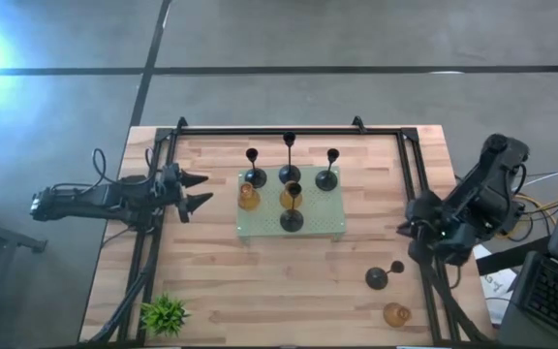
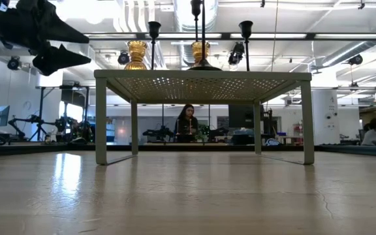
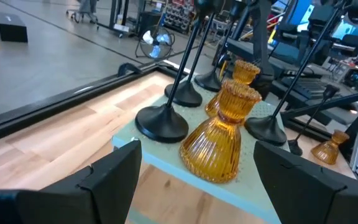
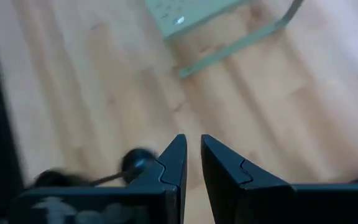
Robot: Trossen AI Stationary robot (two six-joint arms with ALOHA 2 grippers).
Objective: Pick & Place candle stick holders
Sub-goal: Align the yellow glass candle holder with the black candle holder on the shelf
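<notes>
A pale green perforated stand (image 1: 327, 225) sits mid-table. Several black candle stick holders (image 1: 328, 177) and two amber ones (image 1: 249, 199) stand upright on it. One black holder (image 1: 384, 276) stands upright on the wood at the near right, and an amber one (image 1: 396, 313) stands nearer the front edge. My left gripper (image 1: 197, 191) hovers open, level, left of the stand, facing the nearest amber holder (image 3: 219, 140) without touching it. My right gripper (image 1: 417, 233) hangs above the wood at the right, tilted down, its fingers (image 4: 193, 149) shut to a narrow slit with nothing between them. The upright black holder (image 4: 129, 163) stands near it.
A black frame (image 1: 289, 131) runs along the table's far edge and down both sides. A small green plant (image 1: 165, 312) stands at the near left corner. A laptop and papers (image 1: 550, 291) lie off the right edge. A person (image 2: 187, 123) sits in the room behind.
</notes>
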